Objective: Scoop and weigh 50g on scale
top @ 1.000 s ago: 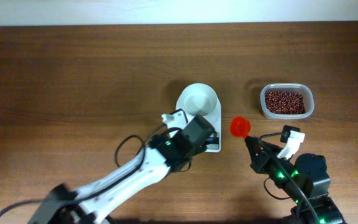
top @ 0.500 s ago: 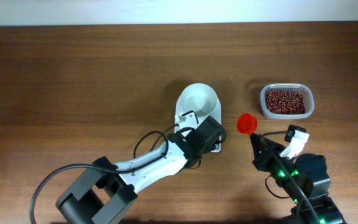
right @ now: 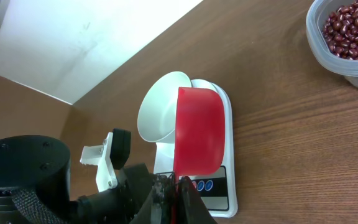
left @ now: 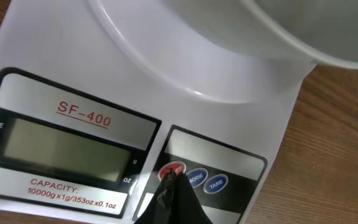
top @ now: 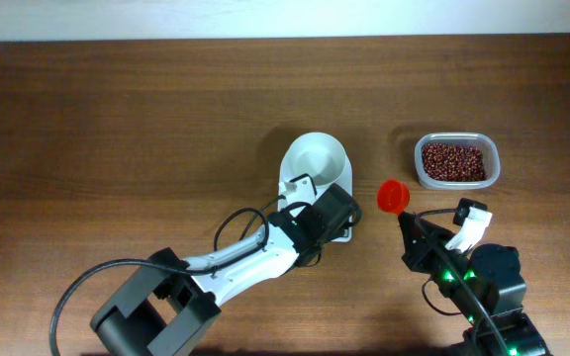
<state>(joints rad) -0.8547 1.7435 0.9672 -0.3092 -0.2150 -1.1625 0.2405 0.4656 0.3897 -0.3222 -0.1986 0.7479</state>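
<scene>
Seen from overhead, the small white digital kitchen scale [top: 315, 180] sat on the brown wooden table [top: 117, 119], its round white bowl [top: 317, 156] at the far end. The left gripper [top: 332, 216] covered the near end, its fingers hidden under the black wrist. To the right of the scale, well apart from it, stood a clear plastic tub [top: 495, 166] in which the small dark red-brown beans [top: 453, 161] lay heaped. Between scale and tub, close to the tub's front left corner, the right gripper [top: 407, 225] held a red plastic scoop [top: 393, 197]; the inside of its cup was too small to judge. In the left wrist view the scale filled most of the frame, with only the underside of the bowl's rim showing at the top. The grey display [left: 67, 146] sat under the red lettering SF-400, and its reading could not be made out. The left fingers [left: 169, 193] were pressed together into one dark tip that touched the round red button [left: 174, 169], just beside two blue buttons [left: 206, 181]. In the right wrist view the right fingers [right: 166, 193], mostly cut off at the lower edge, were clamped on the scoop's handle. The scoop stood upright in front of the scale and hid part of its platform and bowl; whether anything lay in it could not be told. The tub was cropped at the corner beyond the scale, and the left arm's black body [right: 23, 174] blocked the scale's display.
</scene>
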